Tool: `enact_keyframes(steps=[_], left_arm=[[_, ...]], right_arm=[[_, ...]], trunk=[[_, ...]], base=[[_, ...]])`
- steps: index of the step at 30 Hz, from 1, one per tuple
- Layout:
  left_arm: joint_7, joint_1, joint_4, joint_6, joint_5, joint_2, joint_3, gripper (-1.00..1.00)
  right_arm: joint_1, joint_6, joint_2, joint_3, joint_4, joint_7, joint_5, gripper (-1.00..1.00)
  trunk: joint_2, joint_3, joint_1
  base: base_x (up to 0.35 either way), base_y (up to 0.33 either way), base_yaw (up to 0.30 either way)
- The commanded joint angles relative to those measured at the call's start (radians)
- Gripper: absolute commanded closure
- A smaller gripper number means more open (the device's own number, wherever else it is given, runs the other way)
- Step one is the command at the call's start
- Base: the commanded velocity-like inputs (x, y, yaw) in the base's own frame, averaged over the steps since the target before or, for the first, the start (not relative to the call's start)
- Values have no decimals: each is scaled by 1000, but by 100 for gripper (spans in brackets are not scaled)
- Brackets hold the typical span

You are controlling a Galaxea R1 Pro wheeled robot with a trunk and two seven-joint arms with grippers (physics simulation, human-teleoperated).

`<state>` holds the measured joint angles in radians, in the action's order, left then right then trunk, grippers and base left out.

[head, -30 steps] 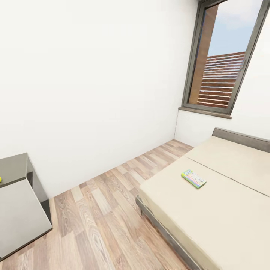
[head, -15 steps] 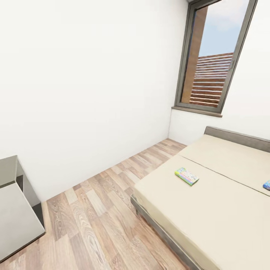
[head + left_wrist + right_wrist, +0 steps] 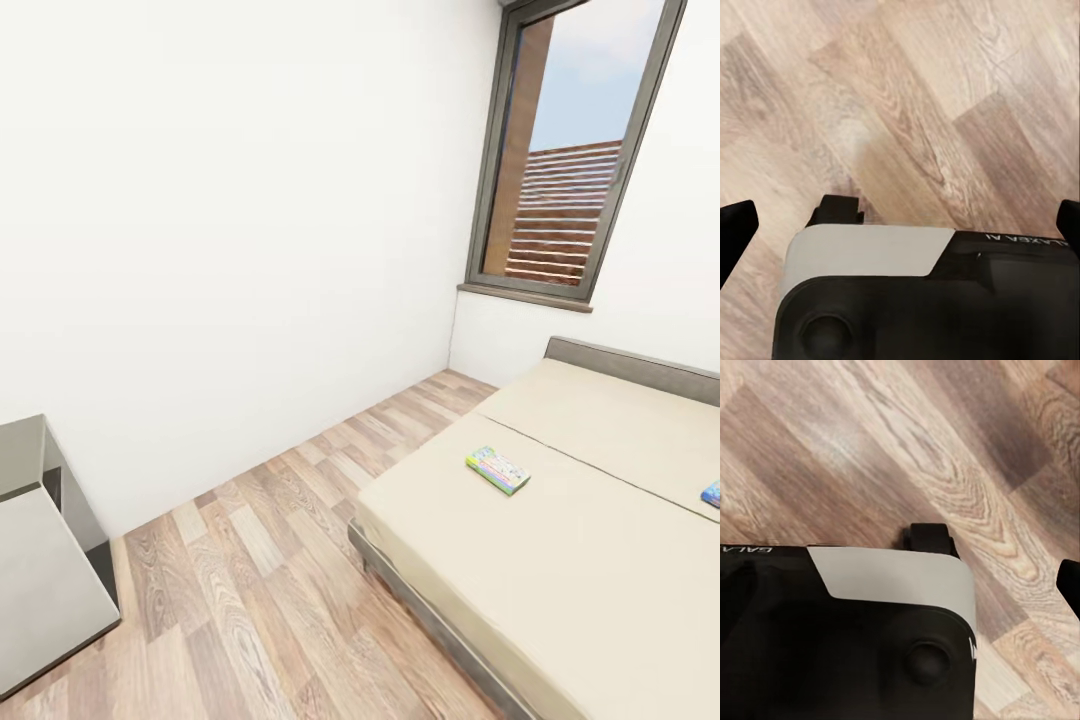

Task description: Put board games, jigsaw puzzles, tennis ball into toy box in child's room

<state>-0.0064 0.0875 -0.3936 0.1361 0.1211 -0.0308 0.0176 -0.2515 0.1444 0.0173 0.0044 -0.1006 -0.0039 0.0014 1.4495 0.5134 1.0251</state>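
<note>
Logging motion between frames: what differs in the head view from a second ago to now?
The camera turned right early on, then held for the last half second. That brought a second game into view at the right edge and took the table's yellow ball out of frame. The first game lies flat on the bed as before.

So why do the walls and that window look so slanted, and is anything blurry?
Head view: wide-angle stretch tilts the window frame and fans the floor planks; light is flat and even, with soft shadow under the bed; the board game print is too small to read. Left wrist view: the dark fingertips at the edges are soft. Right wrist view: crisp wood grain, a soft pale sheen at upper left.
</note>
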Motion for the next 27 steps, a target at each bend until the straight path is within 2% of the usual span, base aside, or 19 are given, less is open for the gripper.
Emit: enact_keyframes(steps=[1,2,4,5,7,8,10,11,13,15,16,17,18,20,21,23,24,26,27], left_arm=[[0,5,-48,42,35,-4,3,-100],[0,5,-48,42,35,-4,3,-100],[1,13,-150,110,84,-9,5,-100],[1,13,-150,110,84,-9,5,-100],[4,18,-260,174,131,-13,6,-100],[4,18,-260,174,131,-13,6,-100],[8,21,-361,242,178,-15,8,-100],[8,21,-361,242,178,-15,8,-100],[13,22,-409,279,201,-15,9,-100],[32,21,-496,356,247,-15,11,-100],[32,21,-496,356,247,-15,11,-100],[47,20,-539,391,269,-15,11,-100],[47,20,-539,391,269,-15,11,-100],[90,15,-626,453,310,-17,11,-100],[90,15,-626,453,310,-17,11,-100],[140,0,-712,498,351,-19,9,-100],[140,0,-712,498,351,-19,9,-100],[191,-20,-799,528,396,-20,5,-100],[191,-20,-799,528,396,-20,5,-100]], right_arm=[[-20,37,9,1,-4,-1,0,-100],[-20,37,9,1,-4,-1,0,-100],[-58,92,22,1,-7,-2,0,-100],[-58,92,22,1,-7,-2,0,-100],[-95,134,28,1,-17,-2,0,-100],[-95,134,28,1,-17,-2,0,-100],[-130,163,31,1,-42,0,-2,-100],[-130,163,31,1,-42,0,-2,-100],[-143,173,32,1,-61,1,-3,-100],[-160,192,32,0,-112,2,-6,-100],[-160,192,32,0,-112,2,-6,-100],[-165,204,32,0,-146,3,-7,-100],[-165,204,32,0,-146,3,-7,-100],[-166,239,32,0,-226,5,-8,-100],[-166,239,32,0,-226,5,-8,-100],[-147,293,31,0,-314,5,-6,-100],[-147,293,31,0,-314,5,-6,-100],[-110,364,32,2,-415,6,-4,-100],[-110,364,32,2,-415,6,-4,-100]], trunk=[[1,1,0],[1,1,0],[1,1,0],[1,1,0],[1,1,0],[1,1,0],[1,1,0],[1,1,0],[1,1,0],[1,1,0],[1,1,0],[1,1,0],[1,1,0],[1,1,0],[1,1,0],[1,1,0],[1,1,0],[1,1,0],[1,1,0]], base=[[0,0,-3],[0,0,-3],[0,0,-2],[0,0,-2],[0,0,-1],[0,0,-1],[0,0,-1],[0,0,0],[0,0,0],[0,0,0],[0,0,0],[0,0,0],[0,0,0],[0,0,0],[0,0,0],[0,0,0],[0,0,0],[0,0,0],[0,0,0]])
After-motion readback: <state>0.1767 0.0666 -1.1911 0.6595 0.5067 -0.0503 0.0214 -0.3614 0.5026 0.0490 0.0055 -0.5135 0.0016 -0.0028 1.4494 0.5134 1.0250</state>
